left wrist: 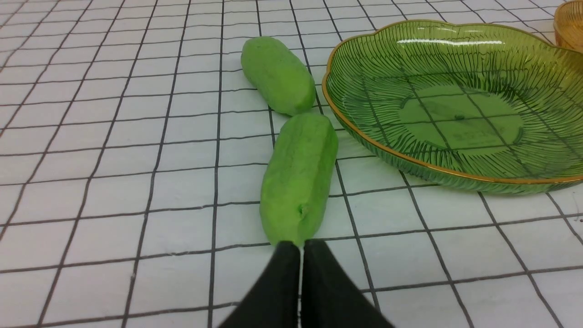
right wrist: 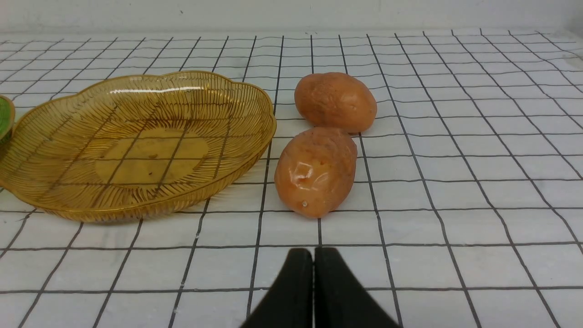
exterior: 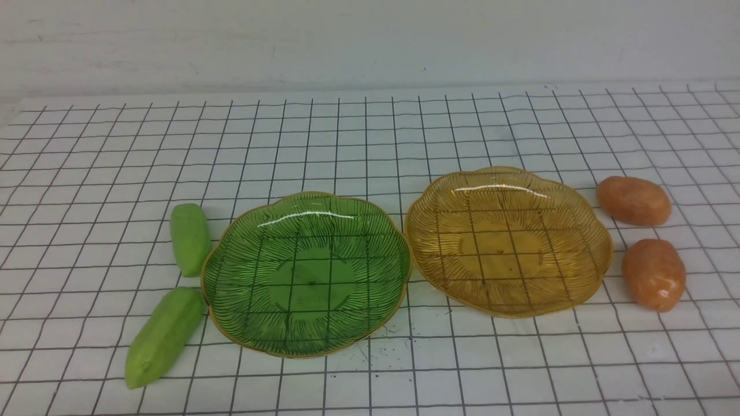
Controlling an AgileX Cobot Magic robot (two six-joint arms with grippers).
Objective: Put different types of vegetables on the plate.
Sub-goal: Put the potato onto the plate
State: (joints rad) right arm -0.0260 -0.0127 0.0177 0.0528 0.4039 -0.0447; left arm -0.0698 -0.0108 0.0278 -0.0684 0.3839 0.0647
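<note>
Pressed-together tips of both my left gripper (left wrist: pixel 301 246) and right gripper (right wrist: pixel 313 253) await picking, so opening beside the vegetables (exterior: pixel 165 338) comes next.

In the left wrist view, the right edge cuts off the green plate (left wrist: pixel 460 116), and the amber plate (exterior: pixel 503 254) shows only as a sliver in the upper right corner; in the right wrist view, the left edge crops the amber plate and leaves a scrap of the green one, while both grippers, left (left wrist: pixel 301 248) and right (right wrist: pixel 313 255), run out of frame at the bottom, blurred
</note>
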